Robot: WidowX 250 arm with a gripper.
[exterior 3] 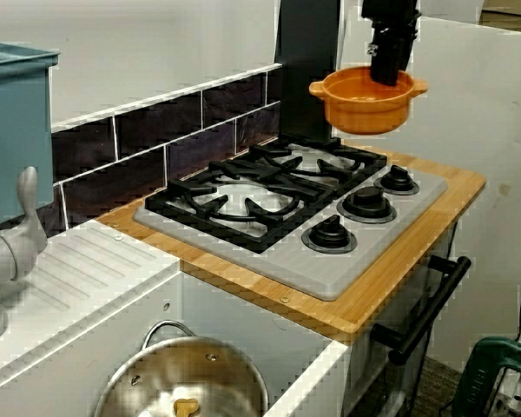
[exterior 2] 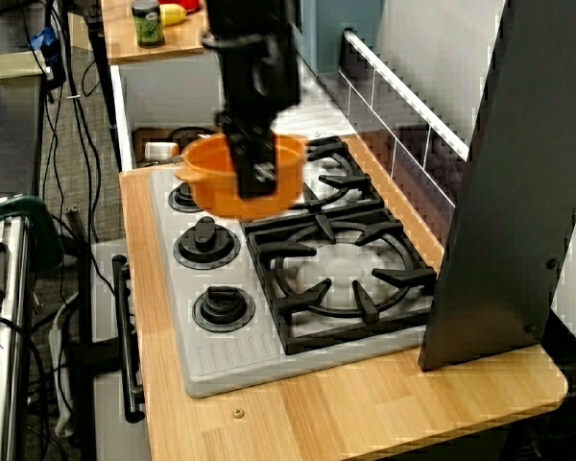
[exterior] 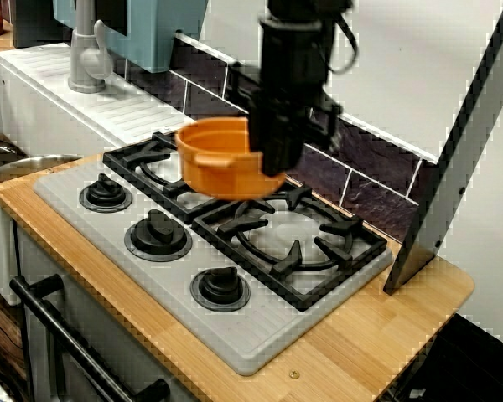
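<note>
**Orange pot, held above hob**

Item: orange pot [exterior: 214, 167], round, open mouth up, with a small lug on either side. It hangs in the air, roughly level and touching nothing below. In the view across the knobs and the view from the counter's end it sits over the grate [exterior: 163, 172] nearer the sink, toward the knob row.

Holder: black gripper [exterior: 275, 163], reaching down from above. Its jaws are closed on the pot's wall at the rim, one finger apparently inside and one outside. The pinch is narrow, no wider than the wall. Gripping one side probably suits a pot whose lugs are too small to take, and it keeps the mouth upward.

Below: grey hob [exterior: 260, 339], set into the wooden counter [exterior: 377, 335]. It has two black grates along the tiled wall edge, and the second grate [exterior: 293, 239] is bare. Three knobs [exterior: 158, 234] run along the front edge.

Surroundings: a grey panel [exterior: 453, 159] leans at the counter's far end. A tap [exterior: 88, 59] stands on the white drainer beyond the other end. In the view from the sink, a steel pan [exterior 3: 156, 382] lies in the basin.
</note>
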